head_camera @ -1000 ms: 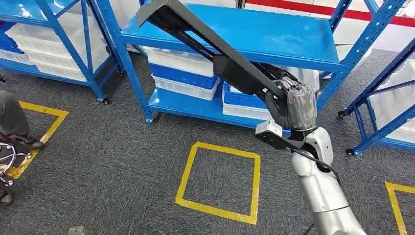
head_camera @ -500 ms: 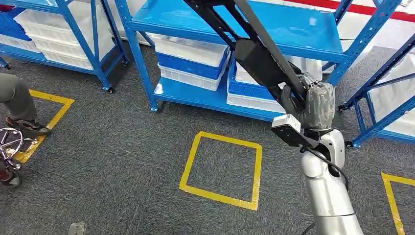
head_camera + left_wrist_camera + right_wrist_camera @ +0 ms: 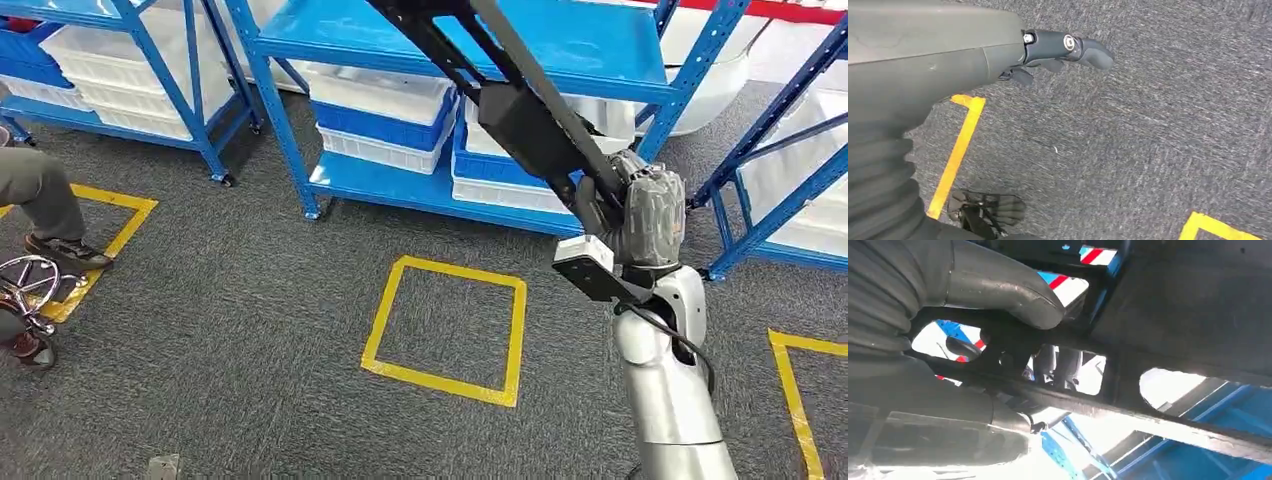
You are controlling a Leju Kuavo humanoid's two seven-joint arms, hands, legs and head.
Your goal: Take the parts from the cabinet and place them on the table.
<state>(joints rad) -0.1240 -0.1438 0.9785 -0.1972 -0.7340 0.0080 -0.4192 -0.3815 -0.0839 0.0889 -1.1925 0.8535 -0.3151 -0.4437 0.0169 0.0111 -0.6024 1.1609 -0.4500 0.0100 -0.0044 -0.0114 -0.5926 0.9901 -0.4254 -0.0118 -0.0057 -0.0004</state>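
Gripping the long black part at its near end — thumb over a bar — the right hand carries something stiff, probably awkwardly lever-heavy beyond the fingers; the left hand hangs holding nothing.

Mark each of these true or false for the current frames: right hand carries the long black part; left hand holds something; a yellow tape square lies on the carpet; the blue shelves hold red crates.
1. The right hand grips the long black metal frame part. True.
2. The left hand holds a part. False: it hangs with nothing in it over the grey carpet.
3. A yellow tape square lies on the carpet. True.
4. The blue steel shelving holds red crates. False: white and blue plastic crates.
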